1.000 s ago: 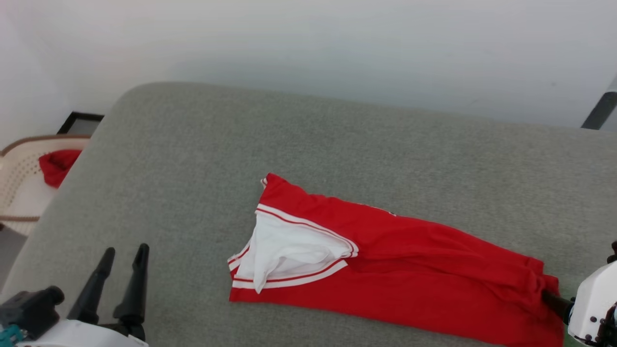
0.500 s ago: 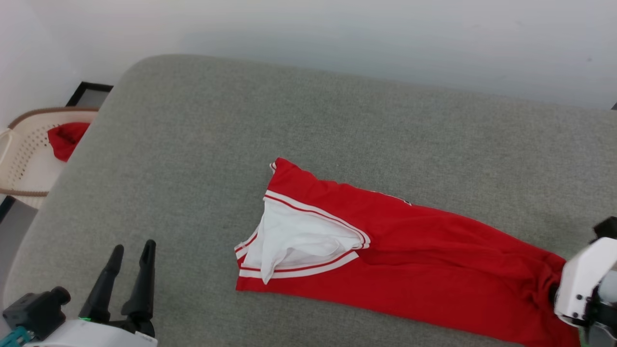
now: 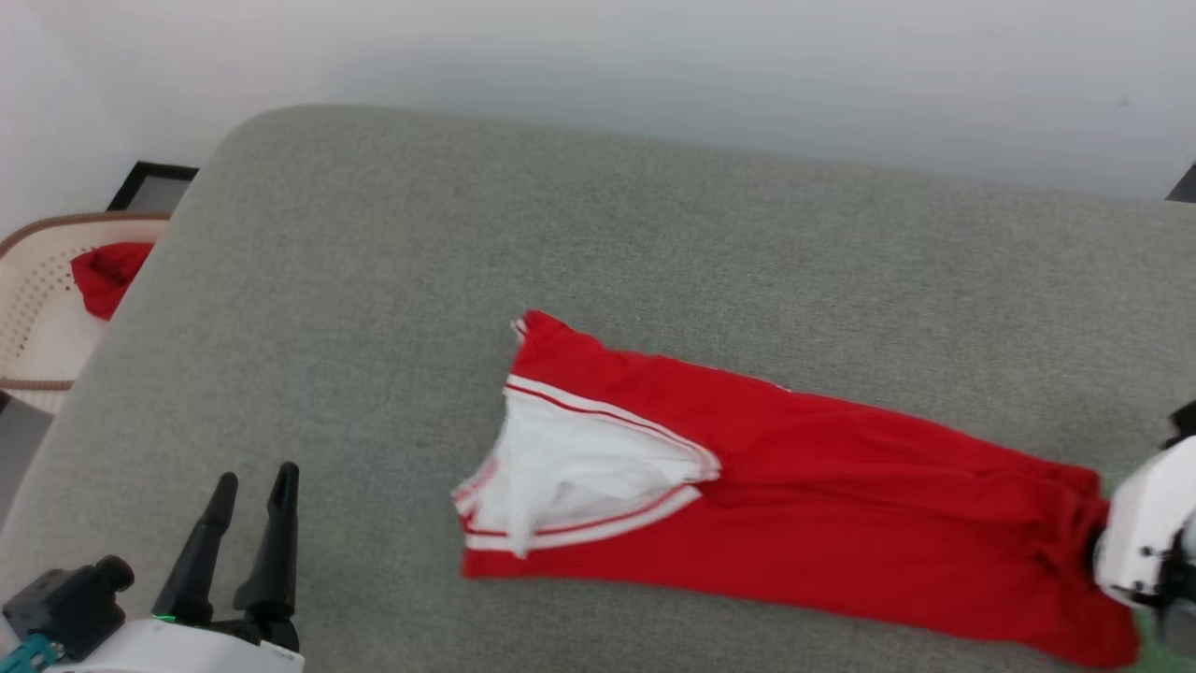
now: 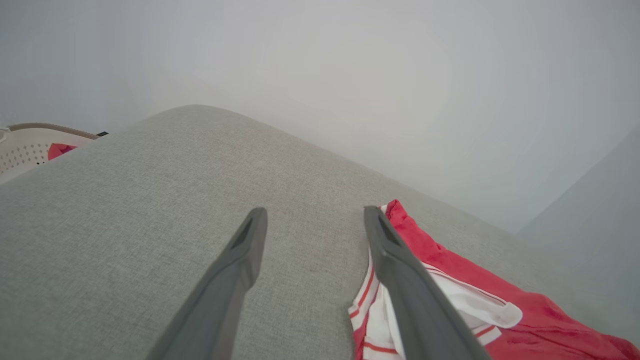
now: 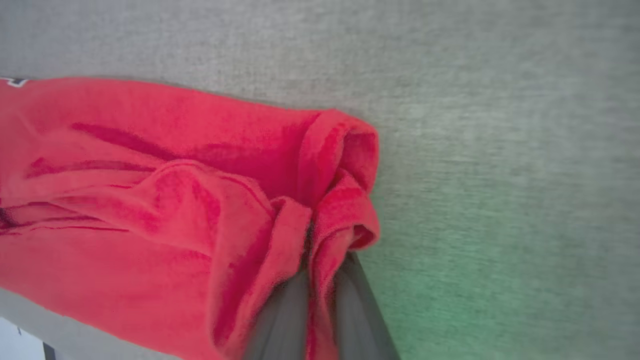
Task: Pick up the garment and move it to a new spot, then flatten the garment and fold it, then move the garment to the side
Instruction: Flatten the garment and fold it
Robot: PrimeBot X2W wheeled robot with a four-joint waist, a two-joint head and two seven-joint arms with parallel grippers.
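Left gripper (image 3: 257, 477) parked at the near-left edge, dark fingers spread wide, nothing between them, hovering over bare fabric just short of the shirt's sleeve end.

Right gripper (image 5: 320, 270) at the near-right edge: fingers pinched narrow on a bunched fold of red cloth, which wraps around both tips. That reads as a firm grip on the hem end.

Red jersey shirt with white short sleeves and red-white striped trim (image 3: 841, 505) lies as a long narrow strip across the middle-right of the grey fabric-covered surface (image 3: 467, 234), one white sleeve on top at its left end. The print is almost wholly hidden, only a scrap at the far edge. The rest of the strip lies flat, not lifted.

Far left, off the surface: white perforated basket (image 3: 37, 308) with a small red cloth bundle (image 3: 103, 276) inside.

My read on progress: the strip looks flattened and folded lengthwise at least once. Left to do is probably a further fold, then the shift aside. Can't tell which this grip serves.
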